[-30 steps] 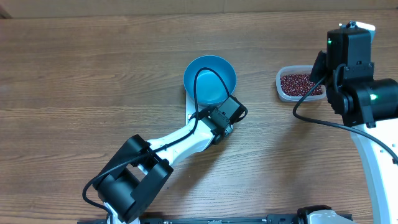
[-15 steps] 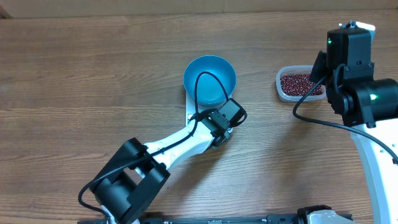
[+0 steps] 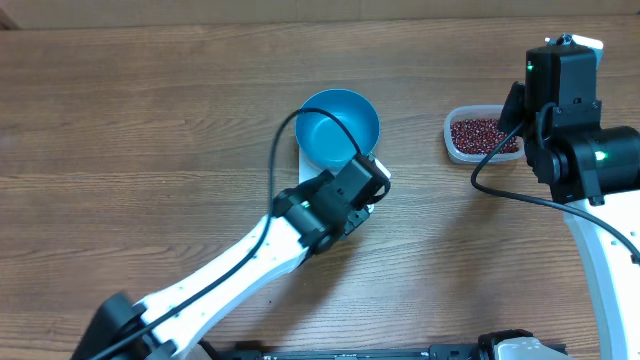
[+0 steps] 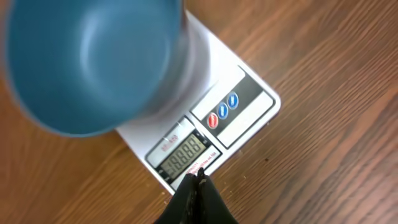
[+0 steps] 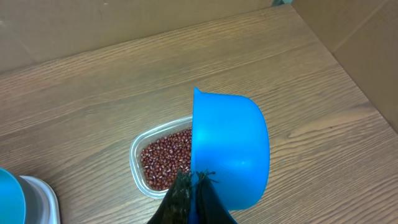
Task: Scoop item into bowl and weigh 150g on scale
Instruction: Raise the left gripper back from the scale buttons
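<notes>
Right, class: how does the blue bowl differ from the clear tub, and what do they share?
The bowl is round and opaque blue; the tub is a clear rounded rectangle. The bowl sits on the scale, empty; the tub sits on the table, holding beans. Both are open-topped.

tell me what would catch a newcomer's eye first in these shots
The bright blue bowl sitting on the white scale at mid-table stands out most, with the left gripper shut and pointing at the scale's display. Off on the right side, the right gripper holds a blue scoop by a clear tub of red-brown beans.
</notes>
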`<state>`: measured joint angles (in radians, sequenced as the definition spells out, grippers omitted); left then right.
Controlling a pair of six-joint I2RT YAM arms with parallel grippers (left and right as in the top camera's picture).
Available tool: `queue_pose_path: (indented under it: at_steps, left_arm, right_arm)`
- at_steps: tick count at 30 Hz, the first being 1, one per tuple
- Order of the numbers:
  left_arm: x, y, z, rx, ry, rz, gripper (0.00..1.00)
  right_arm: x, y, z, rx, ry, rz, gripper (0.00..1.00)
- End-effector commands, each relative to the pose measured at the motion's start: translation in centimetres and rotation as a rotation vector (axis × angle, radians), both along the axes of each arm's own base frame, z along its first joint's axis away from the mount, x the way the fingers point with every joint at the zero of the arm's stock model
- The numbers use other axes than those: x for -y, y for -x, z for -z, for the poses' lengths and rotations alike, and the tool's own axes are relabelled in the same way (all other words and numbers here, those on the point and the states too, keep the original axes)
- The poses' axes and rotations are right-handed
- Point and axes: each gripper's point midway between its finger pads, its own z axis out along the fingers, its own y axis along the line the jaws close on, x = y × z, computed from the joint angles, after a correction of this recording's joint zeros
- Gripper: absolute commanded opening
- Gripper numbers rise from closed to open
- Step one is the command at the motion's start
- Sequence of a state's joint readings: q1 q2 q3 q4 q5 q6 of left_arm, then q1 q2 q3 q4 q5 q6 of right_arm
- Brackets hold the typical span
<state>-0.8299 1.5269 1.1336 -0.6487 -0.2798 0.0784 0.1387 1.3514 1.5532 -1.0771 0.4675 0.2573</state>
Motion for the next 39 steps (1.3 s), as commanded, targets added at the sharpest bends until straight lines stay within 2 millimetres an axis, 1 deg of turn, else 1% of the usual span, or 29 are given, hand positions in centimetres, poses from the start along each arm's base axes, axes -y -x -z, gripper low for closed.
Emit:
queue_pose_path:
  at_steps: [1,5,9,14,18,19,20,21,22,23,24,39]
  left_arm:
    - [-0.2,0.4,-2.6,0.034,0.086,-0.034,0.04]
    - [-1.3,-0.1,-4.5,0.059,0.165,-0.12,0.04]
    - [-3.5,-1.4,-6.1,0.058,0.275,-0.272,0.04]
    - [-4.3,-1.5,-7.6,0.017,0.385,-0.268,0.04]
    - [-4.7,-1.3,-9.0,0.018,0.443,-0.262,0.05]
    - [-4.9,-1.3,-9.3,0.024,0.449,-0.262,0.11]
    - [-5.0,-1.3,-9.5,0.029,0.453,-0.263,0.22]
    - [-5.0,-1.2,-9.7,0.033,0.457,-0.262,0.35]
    - [-5.0,-1.2,-9.8,0.036,0.46,-0.261,0.75]
    - [-5.0,-1.2,-9.8,0.036,0.46,-0.261,0.95]
    - [-5.0,-1.2,-9.8,0.035,0.459,-0.261,1.0]
    - [-5.0,-1.2,-9.8,0.037,0.459,-0.263,0.99]
  right_arm:
    - [0.1,-0.2,-0.9,0.028,-0.002,0.003,0.04]
    - [0.0,-0.3,-1.0,0.034,-0.003,0.003,0.04]
    - [0.0,-0.5,-1.2,0.045,-0.005,0.003,0.04]
    - [0.0,-0.5,-1.2,0.046,-0.004,0.003,0.04]
    - [0.0,-0.5,-1.2,0.046,-0.005,0.003,0.04]
    - [0.0,-0.6,-1.3,0.047,-0.005,0.003,0.04]
    - [0.0,-0.6,-1.3,0.049,-0.005,0.003,0.04]
    - [0.0,-0.6,-1.3,0.05,-0.005,0.003,0.04]
    - [0.0,-0.6,-1.4,0.053,-0.006,0.003,0.04]
    - [0.0,-0.7,-1.4,0.054,-0.006,0.003,0.04]
    - [0.0,-0.7,-1.4,0.054,-0.006,0.003,0.04]
    - [0.0,-0.7,-1.4,0.054,-0.006,0.003,0.04]
